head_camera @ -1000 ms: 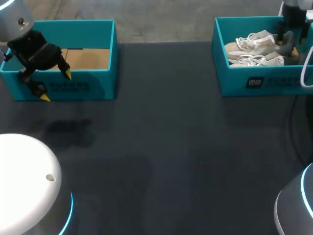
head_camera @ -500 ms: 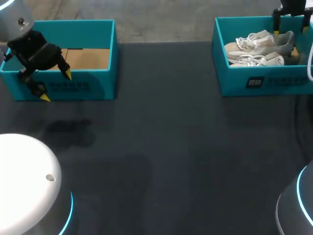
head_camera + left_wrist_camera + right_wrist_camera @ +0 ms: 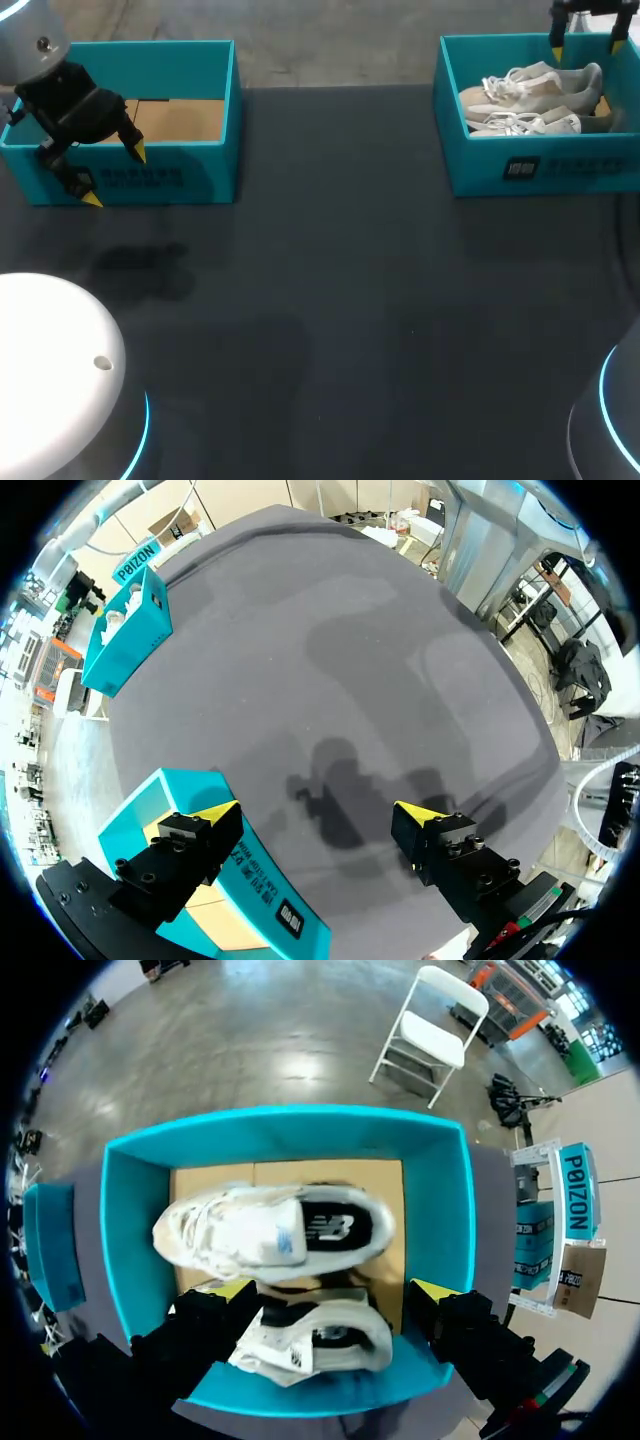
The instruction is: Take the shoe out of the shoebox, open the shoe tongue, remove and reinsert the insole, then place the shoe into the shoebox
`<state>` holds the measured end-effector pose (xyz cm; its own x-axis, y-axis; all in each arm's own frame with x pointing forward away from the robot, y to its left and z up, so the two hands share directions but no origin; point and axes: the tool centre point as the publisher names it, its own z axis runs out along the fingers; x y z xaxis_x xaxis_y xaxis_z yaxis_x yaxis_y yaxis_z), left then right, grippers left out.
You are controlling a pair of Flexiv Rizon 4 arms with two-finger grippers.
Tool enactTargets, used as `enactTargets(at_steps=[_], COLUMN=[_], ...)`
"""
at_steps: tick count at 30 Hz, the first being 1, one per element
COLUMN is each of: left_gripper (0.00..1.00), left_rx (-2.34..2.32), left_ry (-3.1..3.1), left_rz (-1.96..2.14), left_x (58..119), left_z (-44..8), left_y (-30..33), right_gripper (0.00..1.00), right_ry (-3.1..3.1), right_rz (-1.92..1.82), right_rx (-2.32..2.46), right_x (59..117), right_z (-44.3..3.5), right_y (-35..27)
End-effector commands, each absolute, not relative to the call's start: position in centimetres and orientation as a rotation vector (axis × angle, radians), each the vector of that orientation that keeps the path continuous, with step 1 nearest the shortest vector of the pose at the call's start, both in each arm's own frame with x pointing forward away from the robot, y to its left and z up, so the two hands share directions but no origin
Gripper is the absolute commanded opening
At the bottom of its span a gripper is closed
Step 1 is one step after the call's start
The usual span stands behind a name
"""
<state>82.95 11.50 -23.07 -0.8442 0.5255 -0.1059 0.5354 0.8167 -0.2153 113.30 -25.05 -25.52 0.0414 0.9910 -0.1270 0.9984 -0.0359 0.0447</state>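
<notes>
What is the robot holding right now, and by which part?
Nothing: both sets of jaws are open and empty, the right ones above the shoes in the shoebox.

Upper right, a teal shoebox (image 3: 545,170) holds off-white shoes (image 3: 520,88). Upper left, a second teal box (image 3: 210,170) has a tan floor. The table (image 3: 350,300) is dark grey. Left gripper (image 3: 113,175) and right gripper (image 3: 586,47): black, yellow tips.

Desk (image 3: 350,300): dark charcoal top, matte, taking up most of the head view. Its far edge runs straight across. A soft-edged shadow (image 3: 140,265) lies on the surface toward the left side. In the left wrist view the same grey top shows broad paler and darker bands. Light looks even and diffuse, with no hard glare.
</notes>
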Motion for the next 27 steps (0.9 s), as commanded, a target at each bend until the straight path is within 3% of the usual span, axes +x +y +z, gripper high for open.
enactTargets(at_steps=[1, 27], left_gripper=[1.00, 1.00], left_rx=[0.864, 0.864], left_ry=[2.957, 2.957], left_rz=[-0.364, -0.364], left_x=[82.9, 82.9], left_z=[-23.0, -23.0], left_y=[11.5, 11.5], right_gripper=[1.00, 1.00], right_ry=[2.101, 2.148], right_rz=[-0.054, -0.074], right_rx=[2.148, 2.215], right_x=[110.8, 99.1], right_z=[-24.4, -24.0], right_y=[-24.0, -18.3])
